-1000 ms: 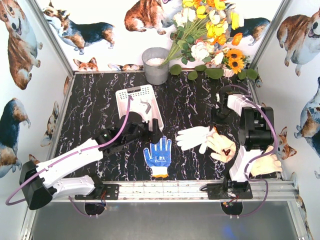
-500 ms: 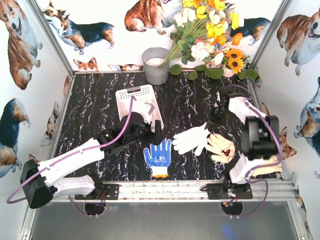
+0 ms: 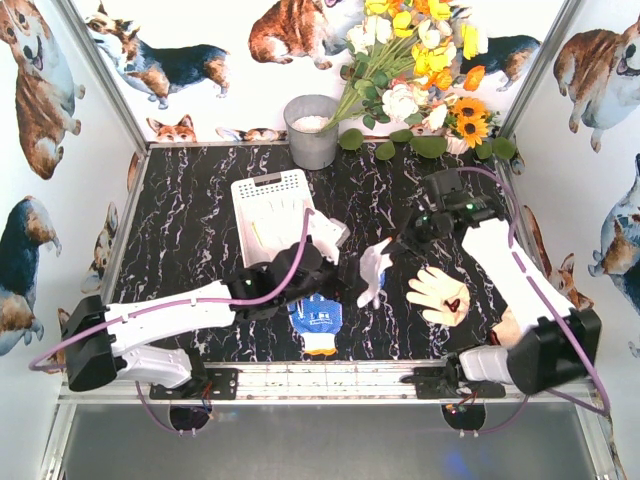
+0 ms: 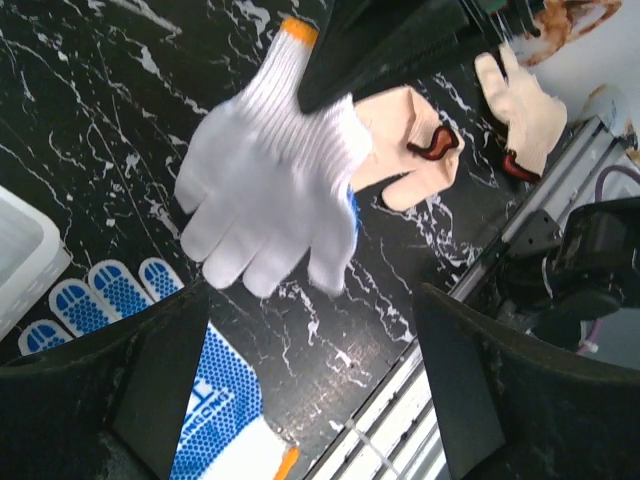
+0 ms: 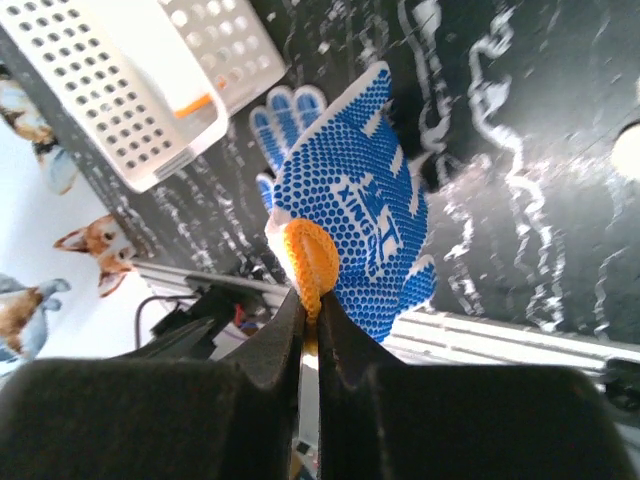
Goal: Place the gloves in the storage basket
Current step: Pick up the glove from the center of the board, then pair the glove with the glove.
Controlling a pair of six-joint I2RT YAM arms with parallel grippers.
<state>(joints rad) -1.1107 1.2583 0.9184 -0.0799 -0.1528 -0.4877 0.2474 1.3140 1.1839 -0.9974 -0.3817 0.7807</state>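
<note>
Gloves (image 3: pixel 438 295) lie on the black marbled desk (image 3: pixel 200 220). From above, our right gripper (image 3: pixel 398 245) lifts a white knit glove (image 3: pixel 374 272); the white perforated storage basket (image 3: pixel 262 192) sits to its left. Left wrist: our left gripper (image 4: pixel 310 330) gapes wide beneath the glove. Right wrist: the jaws pinch its orange cuff (image 5: pixel 310 250). Next, we judge, comes carrying it over the basket and releasing.

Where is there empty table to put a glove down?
Bare black marble table lies left of the white perforated plastic basket, and between the grey metal bucket and the right arm. Crowded: front middle, around the blue-dotted knit glove.
</note>
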